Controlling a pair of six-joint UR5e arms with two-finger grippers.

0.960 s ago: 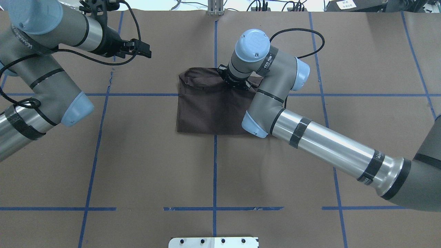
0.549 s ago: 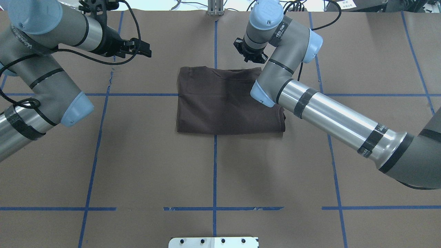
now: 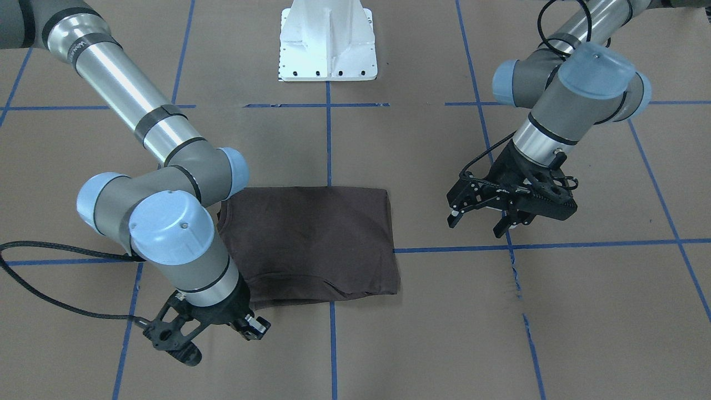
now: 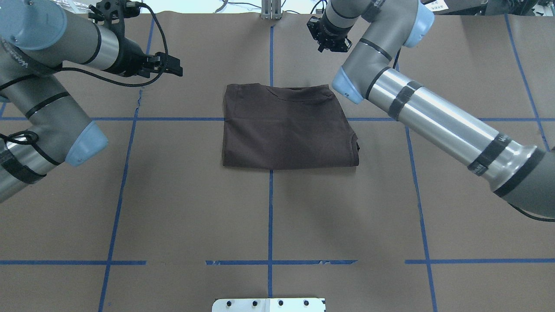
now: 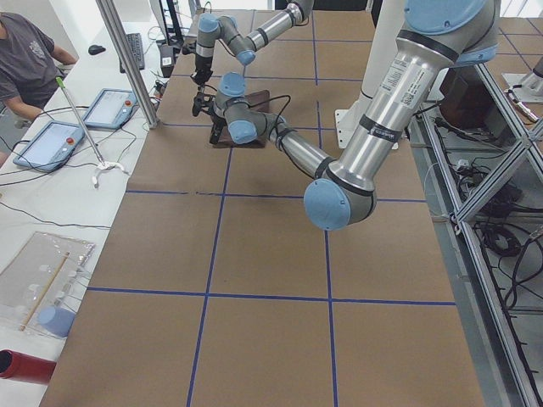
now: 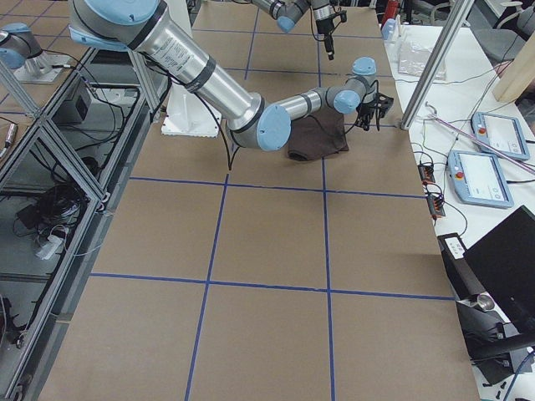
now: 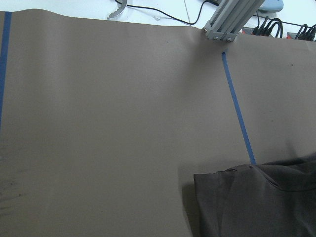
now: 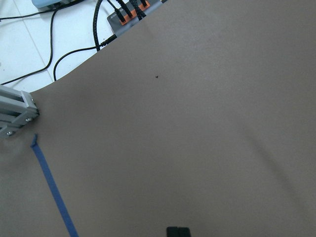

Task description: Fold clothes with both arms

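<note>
The dark brown T-shirt [image 4: 286,128] lies folded into a flat rectangle at the table's middle, its neck edge toward the far side; it also shows in the front view [image 3: 311,244] and at the lower right of the left wrist view [image 7: 261,202]. My left gripper [image 4: 171,65] hovers off the shirt's far left corner, open and empty, its jaws spread in the front view [image 3: 476,225]. My right gripper [image 4: 330,40] hangs beyond the shirt's far right corner, near the table's far edge, shut and holding nothing [image 3: 219,339]. Neither gripper touches the cloth.
Brown paper with blue tape lines [image 4: 270,216] covers the table. The white bolted pedestal [image 3: 328,44] stands on the robot's side. An aluminium post [image 4: 271,11] and cables sit at the far edge. A person [image 5: 25,59] and tablets [image 5: 106,106] are beside the table.
My right gripper rose from the shirt's far edge and moved away toward the far edge. The shirt settled flat. The left gripper shifted slightly to the left.
</note>
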